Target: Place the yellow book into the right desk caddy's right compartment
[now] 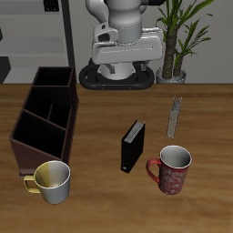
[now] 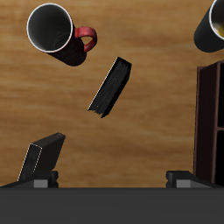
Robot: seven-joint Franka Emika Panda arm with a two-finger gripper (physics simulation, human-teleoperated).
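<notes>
The yellow book (image 1: 174, 116) lies flat on the table, thin and pale, farther back than the red mug; it is at the bottom left of the wrist view. The right desk caddy (image 1: 69, 116) is a dark brown box with four sections, and nothing shows inside them; one edge of it shows in the wrist view (image 2: 208, 114). My gripper (image 1: 125, 66) hangs high over the back of the table, away from both. In the wrist view the gripper (image 2: 112, 178) is open and empty, its fingers (image 2: 42, 159) set wide apart.
A black book (image 1: 133, 146) stands upright mid-table, below the gripper in the wrist view (image 2: 111, 87). A red mug (image 1: 170, 168) stands near the front edge, and a yellowish mug (image 1: 51, 180) stands by the caddy's near end. A potted plant (image 1: 179, 36) is at the back.
</notes>
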